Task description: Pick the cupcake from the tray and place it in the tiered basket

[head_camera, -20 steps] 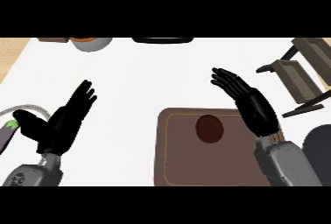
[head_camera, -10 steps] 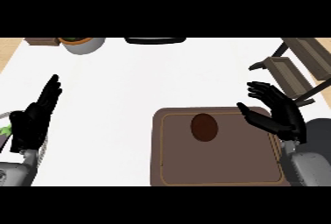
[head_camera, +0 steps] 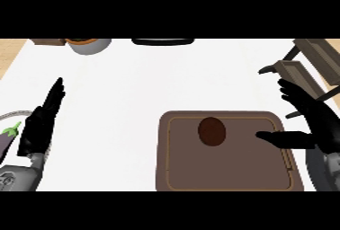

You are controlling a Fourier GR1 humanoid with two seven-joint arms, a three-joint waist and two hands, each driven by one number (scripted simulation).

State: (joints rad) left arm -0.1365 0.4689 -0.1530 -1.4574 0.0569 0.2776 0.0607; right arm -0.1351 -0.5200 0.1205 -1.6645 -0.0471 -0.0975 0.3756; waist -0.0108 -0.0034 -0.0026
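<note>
Sitting untouched on the tray [head_camera: 219, 173], the cupcake [head_camera: 212, 131] lies to the left of the right hand [head_camera: 320, 129], clear of its thumb with a strip of bare tray between them. Over the last second that hand has swung outward from above the tray's far edge to its right side, and its thumb now reaches in over the tray toward the cupcake, which I judge to be the start of the approach; the pick is not yet made. The hand is spread wide, fingers fanned away from the thumb, holding nothing. The basket [head_camera: 302, 72] stands just beyond its fingertips. The left hand [head_camera: 40, 126] has drifted further out to the left, well apart from the tray, and rests edge-on with fingers straight.
</note>
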